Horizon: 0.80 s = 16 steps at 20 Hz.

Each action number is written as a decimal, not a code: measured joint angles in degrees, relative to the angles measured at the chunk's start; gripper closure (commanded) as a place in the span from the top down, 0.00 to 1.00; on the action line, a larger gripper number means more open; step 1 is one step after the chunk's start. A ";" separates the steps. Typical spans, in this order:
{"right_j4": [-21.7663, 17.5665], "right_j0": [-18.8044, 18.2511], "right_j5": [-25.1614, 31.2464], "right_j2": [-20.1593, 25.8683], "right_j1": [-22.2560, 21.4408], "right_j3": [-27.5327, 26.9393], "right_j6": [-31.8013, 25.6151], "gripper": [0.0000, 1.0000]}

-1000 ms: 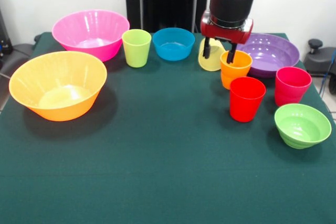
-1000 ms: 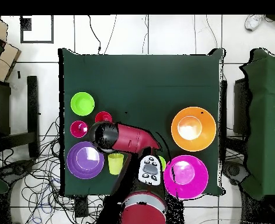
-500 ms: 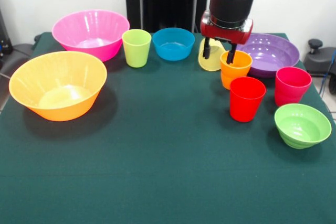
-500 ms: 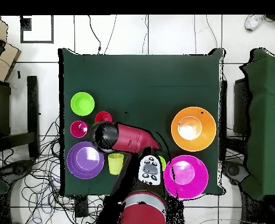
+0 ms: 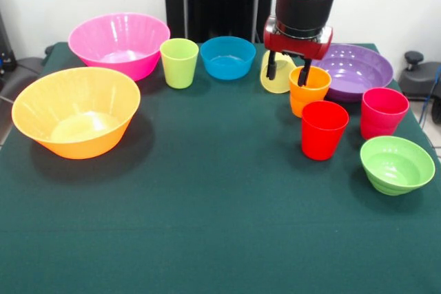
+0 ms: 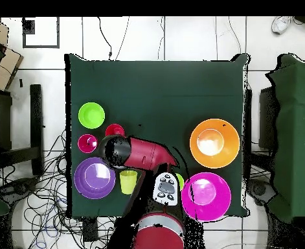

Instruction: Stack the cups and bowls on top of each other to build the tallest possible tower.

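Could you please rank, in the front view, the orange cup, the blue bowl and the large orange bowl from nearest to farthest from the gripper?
From the gripper:
1. Orange cup, directly under one finger.
2. Blue bowl, to the picture's left.
3. Large orange bowl, far left.

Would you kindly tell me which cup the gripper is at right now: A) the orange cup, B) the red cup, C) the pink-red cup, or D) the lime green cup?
A: the gripper hangs at the orange cup, one finger reaching its rim.
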 measured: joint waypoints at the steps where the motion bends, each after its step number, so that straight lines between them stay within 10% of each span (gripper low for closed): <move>1: 0.00 0.00 -0.45 0.00 0.00 0.00 0.00 1.00; 16: 0.00 -0.01 -1.79 0.16 0.00 0.00 0.00 1.00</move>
